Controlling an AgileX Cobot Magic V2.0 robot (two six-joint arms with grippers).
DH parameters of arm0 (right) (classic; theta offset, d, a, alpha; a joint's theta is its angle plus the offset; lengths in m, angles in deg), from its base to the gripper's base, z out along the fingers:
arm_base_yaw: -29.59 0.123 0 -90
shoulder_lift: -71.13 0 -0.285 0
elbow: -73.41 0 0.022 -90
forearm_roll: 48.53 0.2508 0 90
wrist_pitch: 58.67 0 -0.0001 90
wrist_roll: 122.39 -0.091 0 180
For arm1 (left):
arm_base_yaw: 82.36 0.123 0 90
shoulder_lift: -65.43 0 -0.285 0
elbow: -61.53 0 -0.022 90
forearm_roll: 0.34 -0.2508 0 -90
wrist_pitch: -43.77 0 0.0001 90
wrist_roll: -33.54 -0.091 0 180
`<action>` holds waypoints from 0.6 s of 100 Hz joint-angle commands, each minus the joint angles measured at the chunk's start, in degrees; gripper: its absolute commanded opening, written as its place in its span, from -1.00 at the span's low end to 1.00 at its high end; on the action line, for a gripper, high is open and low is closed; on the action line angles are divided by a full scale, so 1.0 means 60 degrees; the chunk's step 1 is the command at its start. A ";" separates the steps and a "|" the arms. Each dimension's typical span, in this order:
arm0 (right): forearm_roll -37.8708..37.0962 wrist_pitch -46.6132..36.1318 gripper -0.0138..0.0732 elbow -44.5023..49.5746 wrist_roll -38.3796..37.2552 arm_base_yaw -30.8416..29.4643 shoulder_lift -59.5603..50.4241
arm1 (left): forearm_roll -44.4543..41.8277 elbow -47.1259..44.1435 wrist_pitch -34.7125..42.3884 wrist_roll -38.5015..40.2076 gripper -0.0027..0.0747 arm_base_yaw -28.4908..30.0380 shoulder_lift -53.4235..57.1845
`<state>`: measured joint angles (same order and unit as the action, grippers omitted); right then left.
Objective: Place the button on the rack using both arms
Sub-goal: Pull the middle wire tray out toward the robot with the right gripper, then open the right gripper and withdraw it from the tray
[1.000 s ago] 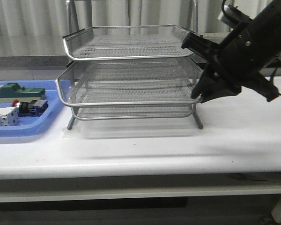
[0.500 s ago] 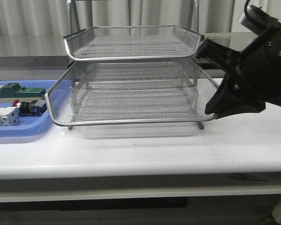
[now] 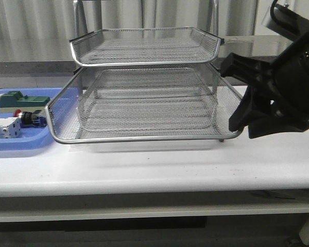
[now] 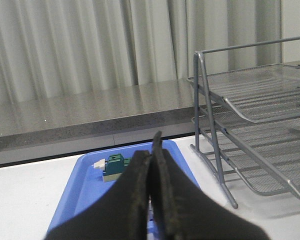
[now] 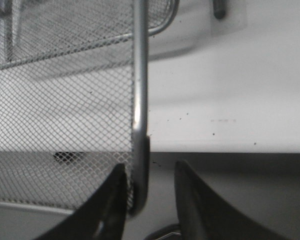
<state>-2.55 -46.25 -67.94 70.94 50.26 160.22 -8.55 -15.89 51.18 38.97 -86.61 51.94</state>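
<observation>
The silver three-tier wire rack (image 3: 144, 46) stands mid-table. Its middle tray (image 3: 139, 138) is slid out toward the front. My right gripper (image 3: 238, 125) is at that tray's front right corner. In the right wrist view the tray's rim rod (image 5: 140, 100) runs between my fingers (image 5: 149, 167); one finger touches it, the other stands apart, so the jaws are open. The button (image 3: 30, 119), with a red head and blue rear, lies in the blue tray (image 3: 20, 141). My left gripper (image 4: 152, 145) is shut and empty, with the blue tray (image 4: 85, 185) ahead of it in the left wrist view; the button is hidden there.
A green block (image 3: 18, 100) and a white-grey terminal block (image 3: 2, 128) share the blue tray; the green block also shows in the left wrist view (image 4: 115, 165). The rack's leg (image 4: 217, 160) stands right beside the blue tray. The table edge runs along the front.
The middle tray has slid out forward, drawn by my right gripper, which moved toward the front. The blue tray's contents have not moved.
</observation>
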 commanded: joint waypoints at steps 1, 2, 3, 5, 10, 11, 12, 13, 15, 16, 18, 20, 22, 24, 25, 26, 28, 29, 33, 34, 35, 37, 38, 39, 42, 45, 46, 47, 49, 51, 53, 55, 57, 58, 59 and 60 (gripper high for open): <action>-0.0712 0.0188 0.16 -0.0045 0.0230 -0.0052 -0.0588 | 0.0047 -0.0330 0.0717 0.0077 -0.98 0.0010 -0.0103; -0.0733 0.0211 0.18 -0.0045 0.0230 -0.0052 -0.0622 | 0.0047 -0.0330 0.0717 0.0077 -0.98 0.0010 -0.0103; -0.0787 0.0223 0.19 -0.0045 0.0230 -0.0052 -0.0682 | 0.0047 -0.0330 0.0717 0.0077 -0.98 0.0010 -0.0103; -0.0870 0.0268 0.21 -0.0045 0.0230 -0.0052 -0.0773 | 0.0047 -0.0330 0.0717 0.0077 -0.98 0.0010 -0.0103; -0.1093 0.0451 0.21 -0.0045 0.0230 -0.0052 -0.1004 | 0.0047 -0.0330 0.0717 0.0077 -0.98 0.0010 -0.0103; -0.1133 0.0488 0.21 -0.0045 0.0230 -0.0061 -0.1037 | 0.0047 -0.0330 0.0717 0.0077 -0.98 0.0010 -0.0103; -0.1213 0.0563 0.21 -0.0045 0.0230 -0.0059 -0.1102 | 0.0047 -0.0330 0.0717 0.0077 -0.98 0.0010 -0.0103; -0.1257 0.0609 0.21 -0.0045 0.0230 -0.0059 -0.1133 | 0.0047 -0.0330 0.0717 0.0077 -0.98 0.0010 -0.0103; -0.1368 0.0749 0.21 -0.0045 0.0230 -0.0059 -0.1239 | 0.0047 -0.0330 0.0717 0.0077 -0.98 0.0010 -0.0103; -0.1406 0.0851 0.21 -0.0045 0.0230 -0.0059 -0.1271 | 0.0047 -0.0330 0.0717 0.0077 -0.98 0.0010 -0.0103; -0.1525 0.0956 0.21 -0.0045 0.0230 -0.0059 -0.1374 | 0.0047 -0.0330 0.0717 0.0077 -0.98 0.0010 -0.0103; -0.1658 0.1119 0.21 -0.0045 0.0230 -0.0059 -0.1472 | 0.0047 -0.0330 0.0717 0.0077 -0.98 0.0010 -0.0103; -0.1789 0.1277 0.21 -0.0045 0.0230 -0.0059 -0.1576 | 0.0047 -0.0330 0.0717 0.0077 -0.98 0.0010 -0.0103; -0.1926 0.1429 0.21 -0.0045 0.0220 -0.0059 -0.1678 | 0.0047 -0.0330 0.0717 0.0077 -0.98 0.0010 -0.0103; -0.1971 0.1476 0.21 -0.0045 0.0220 -0.0059 -0.1711 | 0.0047 -0.0330 0.0717 0.0077 -0.98 0.0010 -0.0103; -0.2059 0.1576 0.21 -0.0045 0.0220 -0.0059 -0.1783 | 0.0047 -0.0330 0.0717 0.0077 -0.98 0.0010 -0.0103; -0.2141 0.1697 0.21 -0.0045 0.0220 -0.0059 -0.1890 | 0.0047 -0.0330 0.0717 0.0077 -0.98 0.0010 -0.0103; -0.2214 0.1737 0.21 -0.0045 0.0220 -0.0062 -0.1926 | 0.0047 -0.0330 0.0717 0.0077 -0.98 0.0010 -0.0103; -0.2386 0.1956 0.21 -0.0045 0.0220 -0.0100 -0.2152 | 0.0047 -0.0330 0.0717 0.0077 -0.98 0.0010 -0.0103; -0.2419 0.1986 0.21 -0.0045 0.0220 -0.0113 -0.2190 | 0.0047 -0.0330 0.0717 0.0077 -0.98 0.0010 -0.0103; -0.2448 0.2052 0.21 -0.0045 0.0220 -0.0134 -0.2267 | 0.0047 -0.0330 0.0717 0.0077 -0.98 0.0010 -0.0103; -0.2535 0.2146 0.21 -0.0045 0.0212 -0.0176 -0.2348 | 0.0047 -0.0330 0.0717 0.0077 -0.98 0.0010 -0.0103; -0.2589 0.2180 0.21 -0.0045 0.0212 -0.0192 -0.2430 | 0.0047 -0.0330 0.0717 0.0077 -0.98 0.0010 -0.0103; -0.2620 0.2206 0.21 -0.0045 0.0198 -0.0209 -0.2470 | 0.0047 -0.0330 0.0717 0.0077 -0.98 0.0010 -0.0103; -0.2750 0.2378 0.21 -0.0045 0.0143 -0.0325 -0.2687 | 0.0047 -0.0330 0.0717 0.0077 -0.98 0.0010 -0.0103; -0.2959 0.2529 0.21 -0.0045 0.0060 -0.0437 -0.2870 | 0.0047 -0.0330 0.0717 0.0077 -0.98 0.0010 -0.0103; -0.3011 0.2570 0.21 -0.0045 0.0014 -0.0468 -0.2918 | 0.0047 -0.0330 0.0717 0.0077 -0.98 0.0010 -0.0103; -0.3111 0.2649 0.21 -0.0045 -0.0009 -0.0533 -0.3013 | 0.0047 -0.0330 0.0717 0.0077 -0.98 0.0010 -0.0103; -0.3228 0.2779 0.21 -0.0045 -0.0080 -0.0639 -0.3157 | 0.0047 -0.0330 0.0717 0.0077 -0.98 0.0010 -0.0103; -0.3412 0.2920 0.21 -0.0045 -0.0158 -0.0757 -0.3253 | 0.0047 -0.0330 0.0717 0.0077 -0.98 0.0010 -0.0103; -0.3611 0.3019 0.21 -0.0054 -0.0260 -0.0840 -0.3406 | 0.0047 -0.0330 0.0717 0.0077 -0.98 0.0010 -0.0103; -0.3836 0.3166 0.21 -0.0054 -0.0392 -0.0971 -0.3561 | 0.0047 -0.0330 0.0717 0.0077 -0.98 0.0010 -0.0103; -0.4081 0.3324 0.21 -0.0066 -0.0524 -0.1106 -0.3716 | 0.0047 -0.0330 0.0717 0.0077 -0.98 0.0010 -0.0103; -0.4161 0.3421 0.21 -0.0076 -0.0567 -0.1198 -0.3769 | 0.0047 -0.0330 0.0717 0.0077 -0.98 0.0010 -0.0103; -0.4331 0.3469 0.21 -0.0076 -0.0615 -0.1243 -0.3876 | 0.0047 -0.0330 0.0717 0.0077 -0.98 0.0010 -0.0103; -0.4418 0.3519 0.21 -0.0089 -0.0705 -0.1288 -0.3929 | 0.0047 -0.0330 0.0717 0.0077 -0.98 0.0010 -0.0103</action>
<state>-23.98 -26.76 -66.93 69.23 45.24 140.86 -8.55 -15.89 51.18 38.97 -86.61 51.94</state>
